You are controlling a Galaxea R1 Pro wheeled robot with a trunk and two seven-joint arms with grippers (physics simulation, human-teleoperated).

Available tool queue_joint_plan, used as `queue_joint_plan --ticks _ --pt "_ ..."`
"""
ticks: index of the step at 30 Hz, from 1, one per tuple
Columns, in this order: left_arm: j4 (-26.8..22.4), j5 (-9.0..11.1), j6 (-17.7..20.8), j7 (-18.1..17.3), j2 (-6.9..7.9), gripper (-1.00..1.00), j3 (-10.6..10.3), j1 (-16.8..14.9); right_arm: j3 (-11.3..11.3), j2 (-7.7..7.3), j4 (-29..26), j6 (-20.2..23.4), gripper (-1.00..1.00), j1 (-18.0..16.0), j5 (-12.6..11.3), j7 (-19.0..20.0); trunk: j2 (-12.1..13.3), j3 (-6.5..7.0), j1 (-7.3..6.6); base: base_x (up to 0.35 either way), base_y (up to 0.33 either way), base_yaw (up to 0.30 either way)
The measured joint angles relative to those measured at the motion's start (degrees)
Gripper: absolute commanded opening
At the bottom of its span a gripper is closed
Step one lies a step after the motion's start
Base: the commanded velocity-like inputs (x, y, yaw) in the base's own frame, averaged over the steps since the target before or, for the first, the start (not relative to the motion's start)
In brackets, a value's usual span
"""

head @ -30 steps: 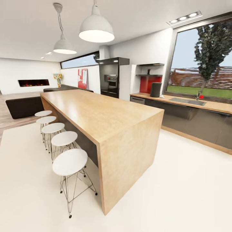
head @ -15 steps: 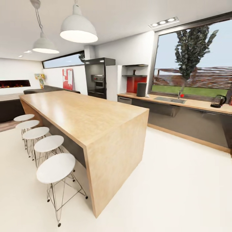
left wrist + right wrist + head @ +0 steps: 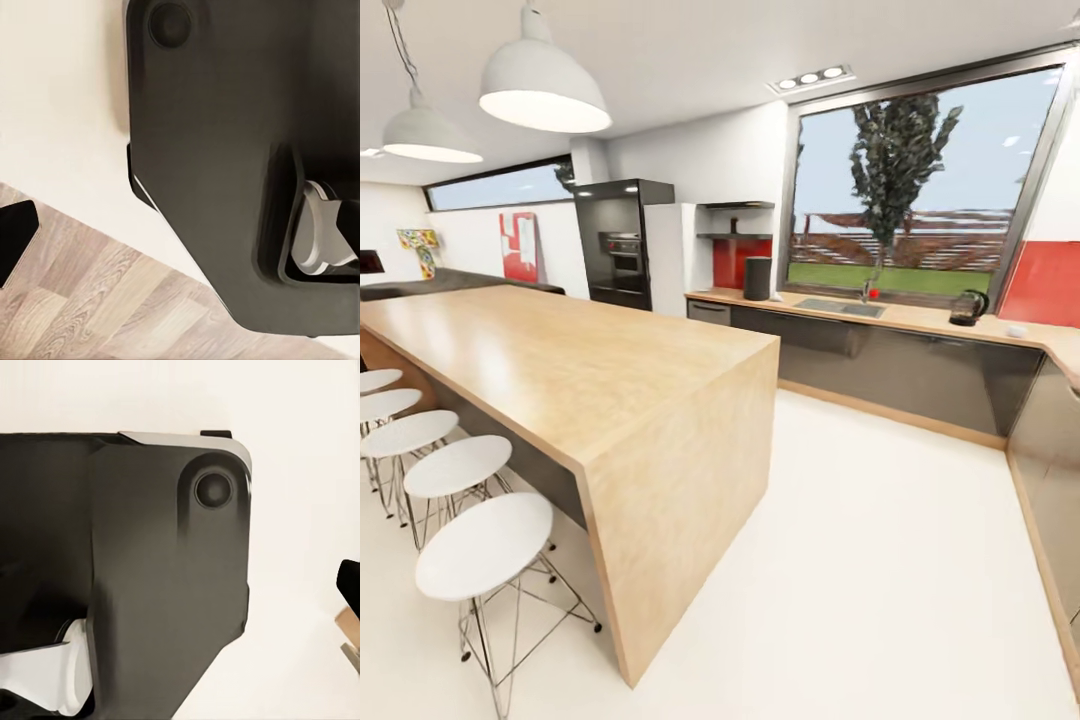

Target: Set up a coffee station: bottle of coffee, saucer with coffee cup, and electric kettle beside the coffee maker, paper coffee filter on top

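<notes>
Head view electric kettle (image 3: 967, 308) on countertop (image 3: 920, 318), wrist views robot base (image 3: 225, 150)

Home kitchen around me: long wooden island (image 3: 560, 360) with white stools (image 3: 485, 545), built-in oven (image 3: 624, 254), sink (image 3: 840, 307) under a big window (image 3: 910, 190), electric kettle (image 3: 966, 307) on the countertop (image 3: 920, 318).

We see a long wooden island (image 3: 560, 370) at near left, white stools (image 3: 482, 543) lined along its left side, two white pendant lamps (image 3: 542, 85) above. Far wall: black oven tower (image 3: 622, 243) left of a red-backed shelf niche (image 3: 734, 240). Countertop (image 3: 920, 319) runs right under the big window (image 3: 915, 190); on it a dark cylinder (image 3: 757, 278), the sink (image 3: 840, 307), then the electric kettle (image 3: 966, 308) far right, a small pale object (image 3: 1016, 330) just beside it. White floor (image 3: 860, 560) between.
</notes>
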Motion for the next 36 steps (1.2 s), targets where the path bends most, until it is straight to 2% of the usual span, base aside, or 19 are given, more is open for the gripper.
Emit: queue_joint_plan --ticks 25,36 --pt "0.0 0.1 -0.1 0.0 0.00 1.00 0.0 -0.1 0.0 0.00 -0.1 0.0 1.00 0.0 0.0 0.0 10.0 4.41 -5.49 0.000 0.000 -0.267" --pt "0.0 0.1 -0.2 0.1 0.00 1.00 0.1 -0.1 0.0 0.00 -0.1 0.0 1.00 0.0 0.0 0.0 10.0 4.42 -5.50 0.000 0.000 -0.267"
